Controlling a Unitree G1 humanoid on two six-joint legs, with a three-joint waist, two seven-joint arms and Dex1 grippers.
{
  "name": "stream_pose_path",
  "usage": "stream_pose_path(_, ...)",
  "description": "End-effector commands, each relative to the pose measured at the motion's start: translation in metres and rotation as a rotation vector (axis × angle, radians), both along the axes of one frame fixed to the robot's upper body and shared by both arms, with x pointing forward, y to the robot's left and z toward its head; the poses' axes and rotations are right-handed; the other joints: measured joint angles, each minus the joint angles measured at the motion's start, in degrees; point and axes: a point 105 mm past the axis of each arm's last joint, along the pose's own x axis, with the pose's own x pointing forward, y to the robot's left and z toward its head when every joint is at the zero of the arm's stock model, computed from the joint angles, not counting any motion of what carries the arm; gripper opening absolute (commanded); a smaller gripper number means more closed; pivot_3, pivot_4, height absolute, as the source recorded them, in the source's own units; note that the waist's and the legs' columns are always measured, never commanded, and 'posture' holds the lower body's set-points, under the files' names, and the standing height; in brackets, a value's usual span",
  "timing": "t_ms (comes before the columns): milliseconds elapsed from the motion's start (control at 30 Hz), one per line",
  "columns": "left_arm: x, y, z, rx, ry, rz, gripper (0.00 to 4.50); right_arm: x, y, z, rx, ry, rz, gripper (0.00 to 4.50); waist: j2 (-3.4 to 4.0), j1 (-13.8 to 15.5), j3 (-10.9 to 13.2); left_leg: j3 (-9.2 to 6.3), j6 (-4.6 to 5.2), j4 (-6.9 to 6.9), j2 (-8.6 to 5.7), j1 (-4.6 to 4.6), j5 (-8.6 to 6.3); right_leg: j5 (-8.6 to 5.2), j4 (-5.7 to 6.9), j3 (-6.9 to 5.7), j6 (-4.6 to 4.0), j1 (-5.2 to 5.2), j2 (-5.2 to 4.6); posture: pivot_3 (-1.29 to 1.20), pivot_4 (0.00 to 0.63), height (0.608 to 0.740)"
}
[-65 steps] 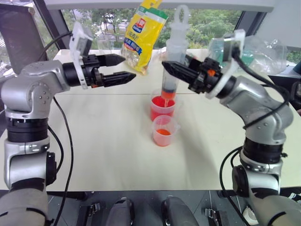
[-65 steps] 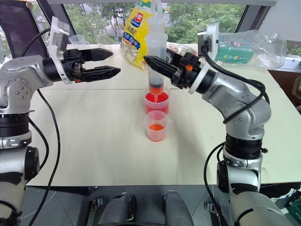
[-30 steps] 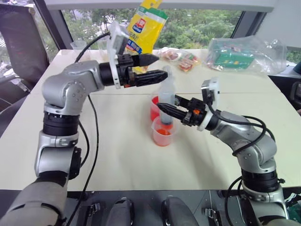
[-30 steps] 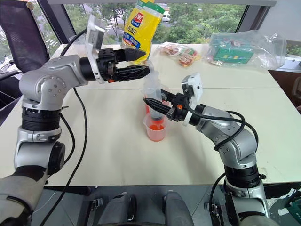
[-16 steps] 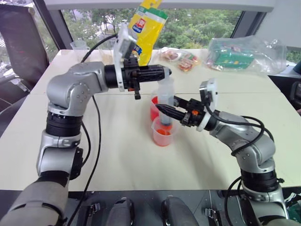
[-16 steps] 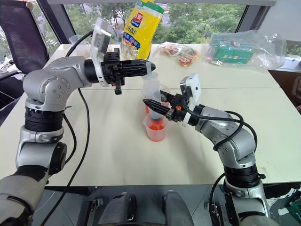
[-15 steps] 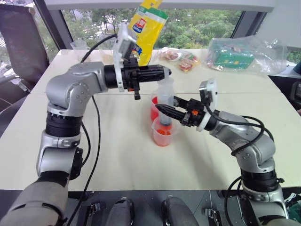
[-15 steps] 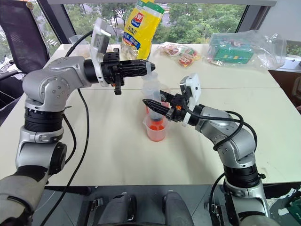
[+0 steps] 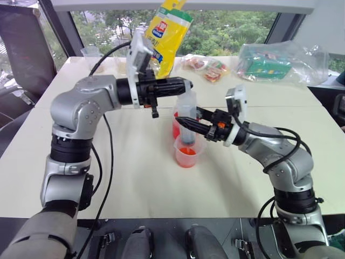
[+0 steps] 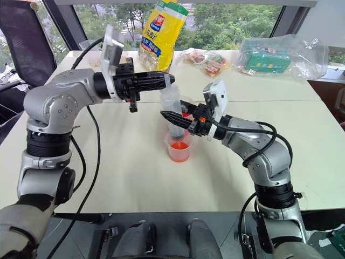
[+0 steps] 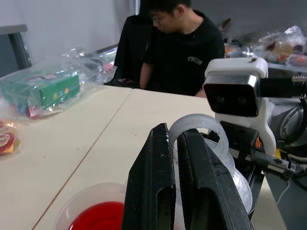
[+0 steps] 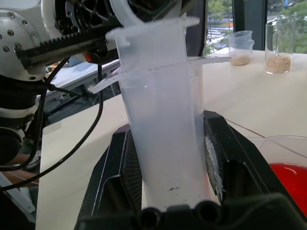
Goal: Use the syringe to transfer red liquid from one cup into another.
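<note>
1. Whereas a second ago its jaws stood apart beside the plunger, the left gripper (image 9: 186, 84) is now pinched shut on the plunger ring at the top of the syringe (image 9: 187, 116) — judged ready for a push or pull.
2. Right gripper (image 10: 171, 119): clamped on the syringe barrel, holding it upright with its tip down in the shorter cup (image 9: 186, 151).
3. Taller red cup (image 9: 176, 123): just behind the shorter cup, touching or nearly so.
4. Surroundings — yellow bag (image 9: 167, 32), packets and a bagged green box (image 9: 264, 65) far back on the table (image 9: 135, 178); a seated person beyond. Nothing obstructs the cups.
</note>
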Motion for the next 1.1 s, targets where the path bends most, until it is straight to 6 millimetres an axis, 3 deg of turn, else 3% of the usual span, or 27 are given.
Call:
stream_pose_path(33,-0.018,-0.018,-0.021,0.071,0.048,-0.120,0.02,0.000,-0.010,0.043,0.082,-0.151,-0.041,1.39,0.00,0.00,0.00,0.00,0.00,0.00,0.00,0.00,0.00,0.00,0.00,0.00,0.00,0.00,0.00,0.00,0.150,0.740)
stream_pose_path(300,-0.017,-0.017,-0.017,0.060,0.045,-0.105,0.02,0.000,-0.010,0.036,0.064,-0.132,-0.042,1.39,0.00,0.01,0.00,0.00,0.00,0.00,0.00,0.00,0.00,0.00,0.00,0.00,0.00,0.00,0.00,0.00,0.150,0.740)
stream_pose_path(400,-0.013,-0.011,-0.007,0.035,0.029,-0.077,1.04,-0.001,-0.008,0.026,0.049,-0.104,-0.034,1.39,0.00,0.02,0.00,0.00,0.00,0.00,0.00,0.00,0.00,0.00,0.00,0.00,0.00,0.00,0.00,0.00,0.150,0.740)
stream_pose_path(600,-0.012,0.015,0.008,0.025,-0.007,-0.003,3.82,-0.002,-0.005,0.010,0.034,-0.054,-0.025,1.39,0.00,-0.05,0.00,-0.01,0.00,0.00,0.01,0.00,0.00,0.00,0.00,0.00,0.00,0.00,0.01,0.00,0.150,0.740)
stream_pose_path(667,-0.012,0.027,0.012,0.033,-0.017,0.025,4.44,-0.002,-0.005,0.007,0.030,-0.047,-0.025,1.39,0.00,-0.12,0.00,0.00,0.00,0.00,0.01,0.00,0.00,0.00,0.00,0.00,0.00,0.00,0.00,0.00,0.150,0.740)
stream_pose_path(833,-0.017,0.053,0.019,0.040,-0.027,0.084,4.44,0.001,-0.008,0.008,0.023,-0.048,-0.030,1.39,0.00,-0.12,0.00,-0.01,0.00,-0.02,0.03,0.01,0.00,0.00,0.01,0.00,0.00,-0.03,0.02,0.00,0.150,0.740)
stream_pose_path(1100,-0.021,0.064,0.010,0.027,-0.008,0.142,4.44,0.007,-0.016,0.045,0.024,-0.060,-0.040,1.39,0.00,0.06,0.00,-0.02,0.01,0.01,-0.01,0.01,0.00,0.00,-0.04,-0.02,0.00,0.05,-0.05,0.00,0.150,0.740)
